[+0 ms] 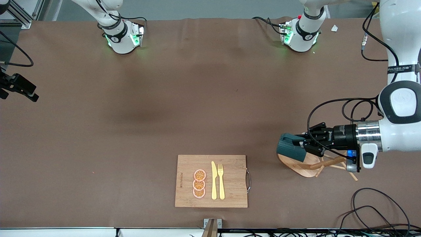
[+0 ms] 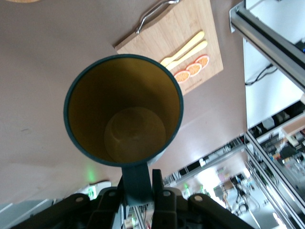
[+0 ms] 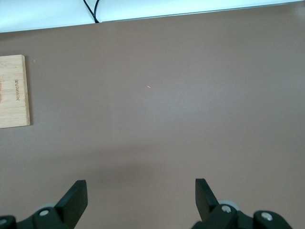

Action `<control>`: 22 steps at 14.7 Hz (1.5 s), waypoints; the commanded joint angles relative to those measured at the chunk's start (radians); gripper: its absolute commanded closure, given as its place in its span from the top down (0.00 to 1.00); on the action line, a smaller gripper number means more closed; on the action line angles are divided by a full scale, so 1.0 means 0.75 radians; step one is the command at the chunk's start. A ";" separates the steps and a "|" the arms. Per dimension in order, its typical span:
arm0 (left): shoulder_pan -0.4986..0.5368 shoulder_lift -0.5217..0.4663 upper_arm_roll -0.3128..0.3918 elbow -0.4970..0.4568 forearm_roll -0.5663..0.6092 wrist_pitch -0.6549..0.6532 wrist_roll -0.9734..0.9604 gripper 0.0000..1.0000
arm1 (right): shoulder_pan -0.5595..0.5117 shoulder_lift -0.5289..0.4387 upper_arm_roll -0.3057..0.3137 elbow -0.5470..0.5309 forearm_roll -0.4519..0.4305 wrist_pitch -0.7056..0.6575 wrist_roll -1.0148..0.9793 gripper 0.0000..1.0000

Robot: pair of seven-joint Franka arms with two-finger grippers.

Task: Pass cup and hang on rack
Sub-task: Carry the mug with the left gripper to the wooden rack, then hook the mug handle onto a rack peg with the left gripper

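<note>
The left end effector (image 1: pixel 304 144) is clamping the cup (image 1: pixel 290 147) by its handle, holding it sideways directly above the rack (image 1: pixel 304 166). The right end effector (image 3: pixel 141 200) is waiting with fingers spread apart over bare worktop (image 1: pixel 131 131).

The left claw (image 2: pixel 139 191) pinches the handle of the cup (image 2: pixel 124 109), whose mustard inside faces the camera, above the table (image 2: pixel 47 57) to the right of the cutting board (image 2: pixel 190 24).
</note>
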 commanded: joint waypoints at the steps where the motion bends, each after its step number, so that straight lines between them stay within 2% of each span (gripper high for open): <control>1: 0.097 0.046 -0.013 0.000 -0.117 -0.105 0.084 0.00 | -0.019 -0.036 0.010 -0.039 0.020 0.017 -0.019 1.00; 9: 0.218 0.138 -0.011 -0.012 -0.286 -0.170 0.068 0.01 | -0.017 -0.036 0.010 -0.039 0.020 0.015 -0.019 1.00; 22: 0.321 0.181 -0.009 -0.022 -0.331 -0.209 0.063 0.01 | -0.015 -0.036 0.010 -0.039 0.020 0.022 -0.019 1.00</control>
